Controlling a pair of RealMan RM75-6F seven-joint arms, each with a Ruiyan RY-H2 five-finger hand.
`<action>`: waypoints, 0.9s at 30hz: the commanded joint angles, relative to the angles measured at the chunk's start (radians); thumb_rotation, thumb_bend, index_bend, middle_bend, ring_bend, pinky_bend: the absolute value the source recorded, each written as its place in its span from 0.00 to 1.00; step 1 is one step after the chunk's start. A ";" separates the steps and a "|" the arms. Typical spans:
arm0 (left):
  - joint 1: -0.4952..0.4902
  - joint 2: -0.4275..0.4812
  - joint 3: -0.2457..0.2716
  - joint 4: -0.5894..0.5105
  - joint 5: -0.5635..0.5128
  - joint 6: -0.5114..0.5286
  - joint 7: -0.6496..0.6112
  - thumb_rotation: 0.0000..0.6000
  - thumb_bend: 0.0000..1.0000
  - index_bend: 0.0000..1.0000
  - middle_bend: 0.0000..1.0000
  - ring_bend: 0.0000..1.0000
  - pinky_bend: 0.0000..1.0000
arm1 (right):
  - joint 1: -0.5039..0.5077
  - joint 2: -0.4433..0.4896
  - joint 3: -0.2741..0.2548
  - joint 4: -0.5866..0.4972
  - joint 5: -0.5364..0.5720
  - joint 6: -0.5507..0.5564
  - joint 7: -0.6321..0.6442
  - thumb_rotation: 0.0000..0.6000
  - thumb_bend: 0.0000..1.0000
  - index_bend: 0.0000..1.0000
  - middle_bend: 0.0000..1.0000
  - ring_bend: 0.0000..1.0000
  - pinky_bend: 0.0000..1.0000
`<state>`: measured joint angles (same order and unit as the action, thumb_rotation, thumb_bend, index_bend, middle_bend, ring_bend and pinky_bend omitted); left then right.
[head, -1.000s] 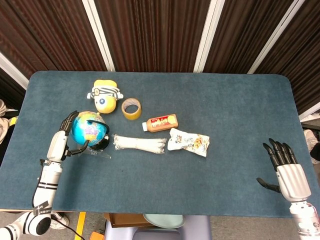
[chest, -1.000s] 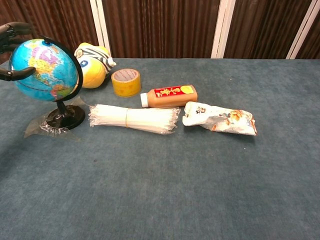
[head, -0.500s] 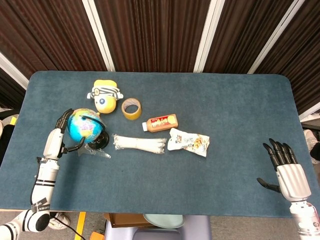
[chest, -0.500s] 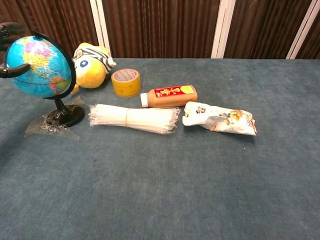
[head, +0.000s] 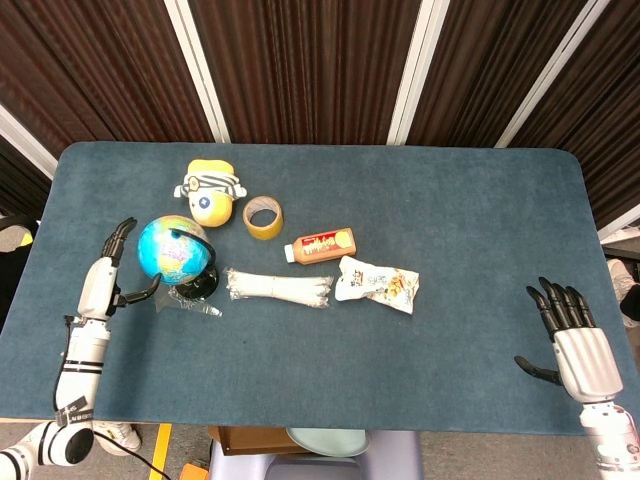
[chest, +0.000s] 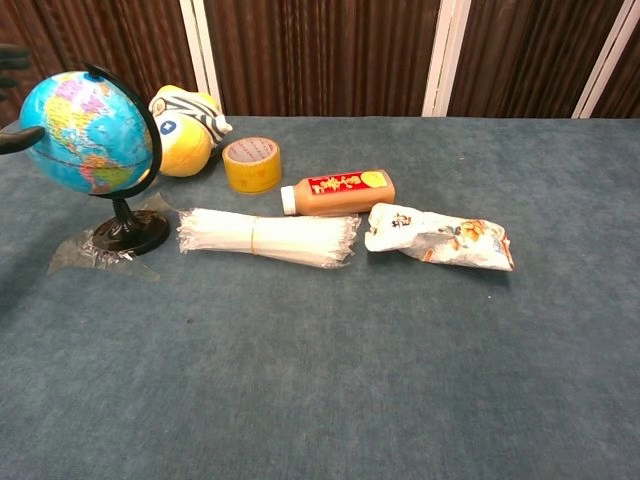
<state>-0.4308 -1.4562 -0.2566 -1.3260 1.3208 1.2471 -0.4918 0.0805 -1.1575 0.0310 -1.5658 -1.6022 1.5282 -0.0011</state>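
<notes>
1. The left hand is drawing away from the globe: a second ago its fingers were wrapping the sphere, and now they are standing just off its left side, while the globe is sitting upright again on its black base
2. That left hand is now staying open, fingers spread and holding nothing; the thumb is reaching toward the globe's lower left, and whether it is touching the sphere cannot be told
3. In the chest view only the left hand's dark fingertips are showing at the left edge, right beside the globe
4. The globe is standing near the left end of the blue table, its base resting on a scrap of clear wrap
5. A yellow plush toy is lying just behind the globe, and a roll of yellow tape is sitting beside the toy
6. A bundle of white straws is lying to the right of the globe's base, with an orange bottle on its side behind it and a snack packet just past its end
7. The right hand is hovering open at the table's near right edge, fingers spread, well apart from every object
</notes>
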 joint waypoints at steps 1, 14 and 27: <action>0.002 0.000 -0.004 0.012 -0.008 -0.003 -0.007 1.00 0.35 0.00 0.00 0.00 0.00 | -0.002 0.001 0.000 -0.001 -0.001 0.004 0.002 1.00 0.15 0.00 0.00 0.00 0.00; -0.032 -0.016 -0.040 0.066 -0.065 -0.073 -0.035 1.00 0.35 0.00 0.00 0.00 0.00 | -0.003 -0.001 0.000 0.000 0.000 0.003 -0.006 1.00 0.15 0.00 0.00 0.00 0.00; -0.070 -0.049 -0.072 0.171 -0.126 -0.160 -0.070 1.00 0.34 0.00 0.00 0.00 0.00 | -0.004 -0.004 0.003 0.000 0.005 0.002 -0.016 1.00 0.15 0.00 0.00 0.00 0.00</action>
<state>-0.4967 -1.5017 -0.3264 -1.1612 1.1987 1.0929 -0.5569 0.0768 -1.1616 0.0344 -1.5655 -1.5967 1.5307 -0.0167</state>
